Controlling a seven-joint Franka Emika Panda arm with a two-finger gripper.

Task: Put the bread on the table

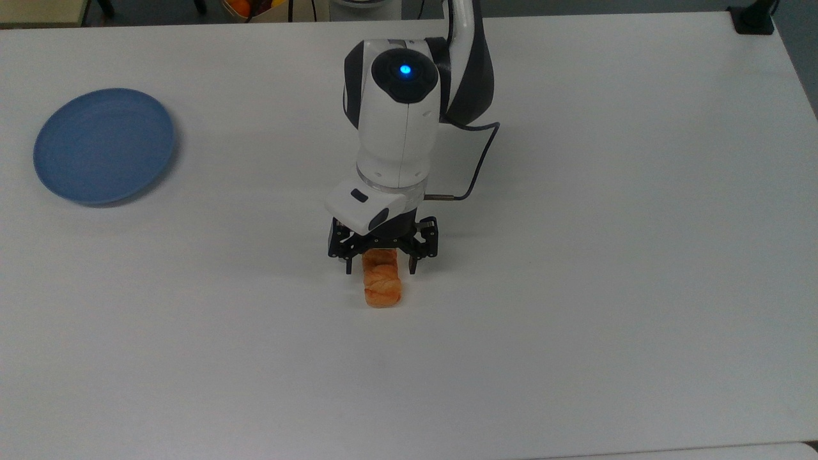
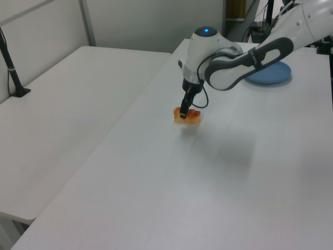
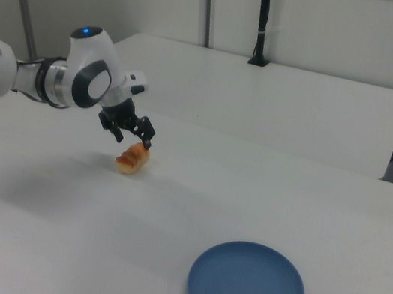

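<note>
The bread is a small golden-orange braided roll lying flat on the white table, near its middle. My gripper stands open just over the roll's far end, one finger on each side and neither touching it. In the right view the gripper hangs slightly above the bread. The left view shows a dark finger in front of the bread, which rests on the table.
A round blue plate with nothing on it sits at the top view's far left, well away from the roll; it also appears as the plate in the right view. A second white table adjoins, with a black post on it.
</note>
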